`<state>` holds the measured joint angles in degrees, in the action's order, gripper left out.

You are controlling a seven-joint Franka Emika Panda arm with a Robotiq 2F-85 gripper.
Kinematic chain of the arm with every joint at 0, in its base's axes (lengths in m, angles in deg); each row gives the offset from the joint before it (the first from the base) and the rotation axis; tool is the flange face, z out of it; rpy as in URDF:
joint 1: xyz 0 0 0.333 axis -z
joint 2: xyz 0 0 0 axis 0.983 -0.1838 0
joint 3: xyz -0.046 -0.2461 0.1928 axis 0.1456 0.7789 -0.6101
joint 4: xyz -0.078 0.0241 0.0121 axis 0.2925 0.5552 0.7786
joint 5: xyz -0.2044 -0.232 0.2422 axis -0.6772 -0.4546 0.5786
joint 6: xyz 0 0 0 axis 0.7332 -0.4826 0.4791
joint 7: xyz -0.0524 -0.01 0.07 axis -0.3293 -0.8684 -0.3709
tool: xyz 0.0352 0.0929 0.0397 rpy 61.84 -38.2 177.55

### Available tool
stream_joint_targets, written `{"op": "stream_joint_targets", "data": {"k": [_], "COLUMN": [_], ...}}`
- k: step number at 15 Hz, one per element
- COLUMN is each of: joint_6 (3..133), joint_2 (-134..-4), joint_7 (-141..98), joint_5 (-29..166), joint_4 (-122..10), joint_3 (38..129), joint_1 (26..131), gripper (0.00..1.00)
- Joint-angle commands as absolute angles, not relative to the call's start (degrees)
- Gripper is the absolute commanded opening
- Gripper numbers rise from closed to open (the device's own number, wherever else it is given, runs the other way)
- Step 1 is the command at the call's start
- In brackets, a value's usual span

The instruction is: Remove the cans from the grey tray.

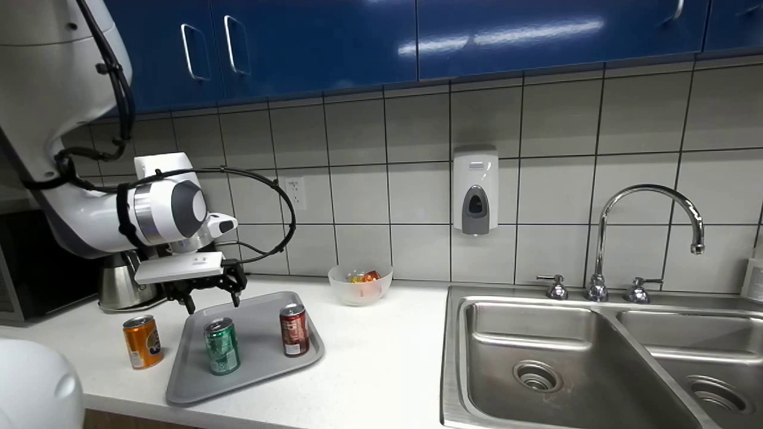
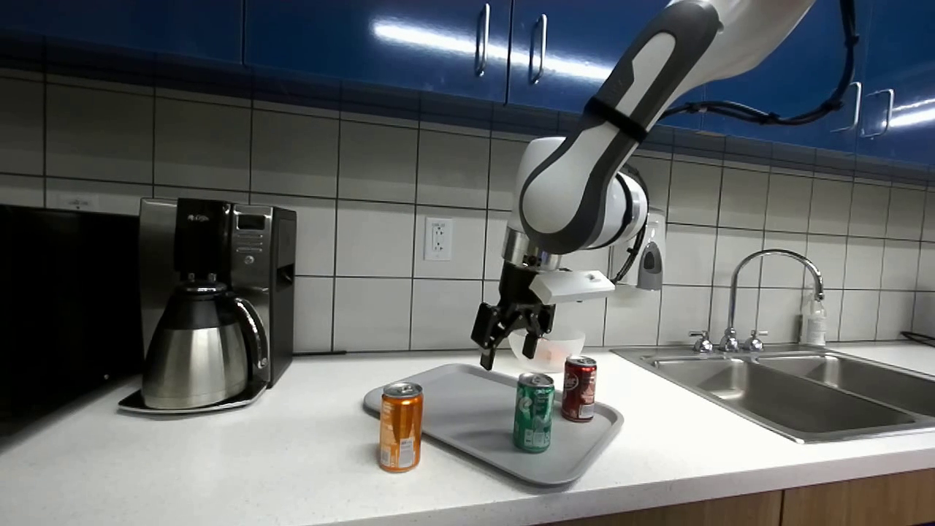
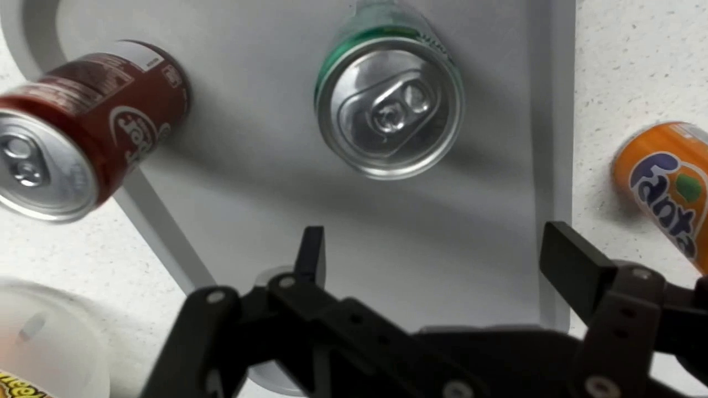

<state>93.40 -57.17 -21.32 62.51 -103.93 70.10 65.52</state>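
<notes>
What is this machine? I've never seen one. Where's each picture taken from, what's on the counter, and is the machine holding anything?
It's a robot arm; the black gripper at its end works like a simple hand. Two pictures look on from outside; the third looks down from the arm's end. On the counter, the green can and red can stand on the grey tray, the orange can beside it. A bowl sits nearby. The gripper is open, holding nothing.
</notes>
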Motion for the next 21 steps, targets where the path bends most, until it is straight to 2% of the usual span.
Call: {"op": "stream_joint_targets", "data": {"k": [1,21], "joint_6": [94.76,93.81], "joint_2": [-56.75,-60.01], "joint_7": [-23.24,-25.66], "joint_5": [61.32,61.15], "joint_4": [-105.81,-106.86], "joint_3": [70.31,71.91], "joint_1": [66.2,65.89], "gripper": [1.0,1.0]}}
